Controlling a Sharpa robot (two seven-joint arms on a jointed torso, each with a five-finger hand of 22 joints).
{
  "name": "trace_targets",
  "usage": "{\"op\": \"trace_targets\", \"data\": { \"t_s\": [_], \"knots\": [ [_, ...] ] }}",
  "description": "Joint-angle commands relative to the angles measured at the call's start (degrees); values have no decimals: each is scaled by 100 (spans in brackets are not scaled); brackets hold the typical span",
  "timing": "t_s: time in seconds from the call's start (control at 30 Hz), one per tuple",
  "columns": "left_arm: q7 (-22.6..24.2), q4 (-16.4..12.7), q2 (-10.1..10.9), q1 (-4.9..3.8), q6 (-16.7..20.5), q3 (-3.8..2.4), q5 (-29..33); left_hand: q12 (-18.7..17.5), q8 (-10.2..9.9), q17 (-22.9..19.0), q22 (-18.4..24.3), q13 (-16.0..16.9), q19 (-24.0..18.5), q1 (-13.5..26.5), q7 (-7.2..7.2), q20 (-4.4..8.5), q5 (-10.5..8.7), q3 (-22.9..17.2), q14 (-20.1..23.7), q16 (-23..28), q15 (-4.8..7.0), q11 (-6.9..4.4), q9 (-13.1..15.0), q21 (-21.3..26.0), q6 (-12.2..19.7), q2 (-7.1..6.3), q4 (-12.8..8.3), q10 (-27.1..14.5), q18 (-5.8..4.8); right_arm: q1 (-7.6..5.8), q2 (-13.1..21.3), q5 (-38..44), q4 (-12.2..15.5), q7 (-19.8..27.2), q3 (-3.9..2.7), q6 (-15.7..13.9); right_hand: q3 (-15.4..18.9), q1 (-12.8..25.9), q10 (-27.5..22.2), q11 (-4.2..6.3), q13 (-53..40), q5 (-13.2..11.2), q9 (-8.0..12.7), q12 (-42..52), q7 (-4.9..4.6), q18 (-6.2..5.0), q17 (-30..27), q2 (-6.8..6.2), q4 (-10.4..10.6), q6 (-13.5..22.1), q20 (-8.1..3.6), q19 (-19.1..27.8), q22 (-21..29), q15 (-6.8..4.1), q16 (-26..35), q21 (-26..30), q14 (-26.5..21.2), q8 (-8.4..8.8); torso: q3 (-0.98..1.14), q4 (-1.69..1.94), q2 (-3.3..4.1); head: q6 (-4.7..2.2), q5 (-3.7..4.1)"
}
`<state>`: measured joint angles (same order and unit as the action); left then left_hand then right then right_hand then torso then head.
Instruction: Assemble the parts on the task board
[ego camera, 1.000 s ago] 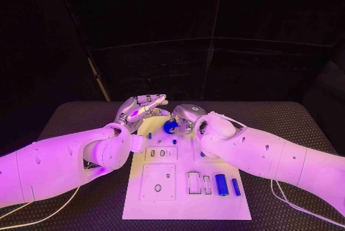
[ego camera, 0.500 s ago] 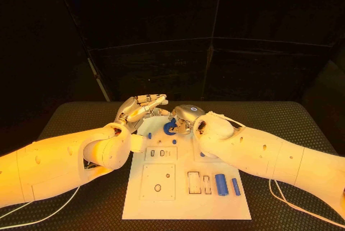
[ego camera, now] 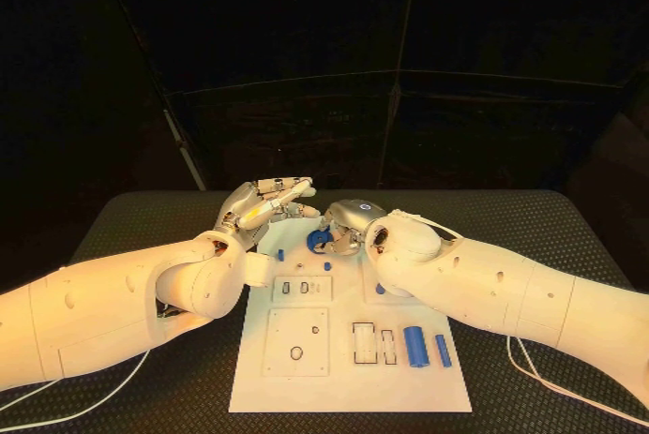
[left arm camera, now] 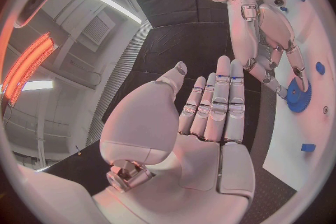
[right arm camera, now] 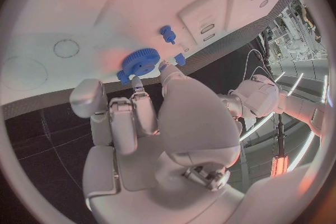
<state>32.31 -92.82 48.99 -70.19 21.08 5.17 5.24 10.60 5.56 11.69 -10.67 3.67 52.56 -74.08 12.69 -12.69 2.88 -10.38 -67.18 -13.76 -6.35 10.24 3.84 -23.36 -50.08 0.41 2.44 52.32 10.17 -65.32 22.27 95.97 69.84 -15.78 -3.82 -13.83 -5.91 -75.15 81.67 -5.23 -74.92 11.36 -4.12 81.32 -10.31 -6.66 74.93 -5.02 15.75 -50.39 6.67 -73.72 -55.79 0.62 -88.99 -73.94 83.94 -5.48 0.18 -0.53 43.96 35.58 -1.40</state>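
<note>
A: Task board (ego camera: 352, 378), white, lies mid-table (ego camera: 541, 218); what is at risk?
B: Right hand (ego camera: 354, 218) pinches the blue gear (right arm camera: 139, 63) at the board's far end; the gear could slip or seat tilted if the fingertips let go early.
A: And the left hand (ego camera: 260, 204)?
B: Fingers apart, empty, beside it; a drift could nudge the gear.

arms: bulky white shells | hands: silver | cables: thin, possibly white
</note>
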Motion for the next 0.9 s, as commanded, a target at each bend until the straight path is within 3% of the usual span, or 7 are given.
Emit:
{"op": "trace_targets", "data": {
  "t_s": [0.03, 0.23, 0.4, 0.57, 0.67, 0.8, 0.9],
  "knots": [
    [26, -9, -2, -9, -64, -5, -16, -18, -36, 6, 3, -4, -1, 29, 127, 3, 27, 3, 27, 40, -22, 24, -6, -33, -23, 47, -30, 11, 20, -12, 47, -70, 47, -10, -2, -181, 5, 61, 70, -6, -502, 24, -5, 56, 8, 34, 1292, 5, 40, -33, 27, -24, -17, 29, -30, -34, 557, -28, 2, 4, -1, -10, 3],
    [28, 4, 15, -9, -66, -5, -16, -18, -36, 6, 3, -4, -1, 29, 127, 3, 27, 3, 27, 40, -22, 24, -6, -33, -23, 47, -30, 11, 20, -5, 282, -152, 251, 270, -3, -1056, 9, 14, 124, -9, -567, 60, 6, 112, 2, 44, 1335, -39, 12, -4, 25, -49, -66, 30, -45, -64, 567, -2, 9, -13, -8, -33, -4],
    [31, 15, 22, -8, -72, -5, -16, -18, -36, 6, 3, -4, -1, 29, 127, 3, 27, 3, 27, 40, -22, 24, -6, -33, -23, 47, -30, 11, 20, -1, 584, -249, 486, 454, -5, -1373, 6, -42, 131, -6, -573, 57, 5, 119, 5, 48, 1360, -81, -15, -17, 24, -61, -91, 29, -53, -80, 573, -2, 5, -5, -8, -48, 25],
    [27, 28, 28, -8, -80, -5, -16, -18, -36, 6, 3, -4, -1, 29, 127, 3, 27, 3, 27, 40, -22, 24, -6, -33, -23, 47, -30, 11, 20, 0, 1164, -728, 880, 742, -8, -1267, -31, -178, 135, 2, -576, 18, 3, 121, 15, 47, 1334, -88, -80, -59, 20, -58, -89, 22, -45, -85, 567, -9, 5, -7, -19, -61, 33],
    [21, 46, 35, -8, -76, -5, -7, -18, -36, 6, 3, -4, -1, 29, 127, 3, 27, 3, 27, 40, -22, 24, -6, -33, -23, 47, -30, 11, 20, -1, 1647, -1135, 1115, 1090, -9, -1108, -27, -377, 115, 17, -548, -53, 0, 96, 29, 42, 1270, -192, -232, -110, 12, -35, -63, 11, -23, -73, 551, -23, 6, -23, -28, -74, 38],
    [17, 73, 38, -8, -77, -5, 14, -18, -36, 6, 3, -4, -1, 29, 127, 3, 27, 3, 27, 40, -22, 24, -6, -33, -23, 47, -30, 11, 20, -3, 2198, -1666, 1329, 1469, -9, -921, 7, -546, 82, 21, -504, 63, 7, 55, 30, 35, 1217, -252, -362, -111, 5, 4, -17, 5, -4, -49, 538, -5, 18, -50, -49, -72, 57],
    [19, 101, 21, -8, -93, -4, 23, -18, -36, 6, 3, -4, -1, 29, 127, 3, 27, 3, 27, 40, -22, 24, -6, -33, -23, 47, -30, 11, 20, -3, 2579, -2148, 1426, 1703, -9, -789, 14, -615, 72, 20, -491, 130, 11, 41, 28, 31, 1204, -230, -412, -103, 4, 19, 1, 5, 1, -39, 535, 8, 11, -40, -50, -106, 121]
  ]
}}
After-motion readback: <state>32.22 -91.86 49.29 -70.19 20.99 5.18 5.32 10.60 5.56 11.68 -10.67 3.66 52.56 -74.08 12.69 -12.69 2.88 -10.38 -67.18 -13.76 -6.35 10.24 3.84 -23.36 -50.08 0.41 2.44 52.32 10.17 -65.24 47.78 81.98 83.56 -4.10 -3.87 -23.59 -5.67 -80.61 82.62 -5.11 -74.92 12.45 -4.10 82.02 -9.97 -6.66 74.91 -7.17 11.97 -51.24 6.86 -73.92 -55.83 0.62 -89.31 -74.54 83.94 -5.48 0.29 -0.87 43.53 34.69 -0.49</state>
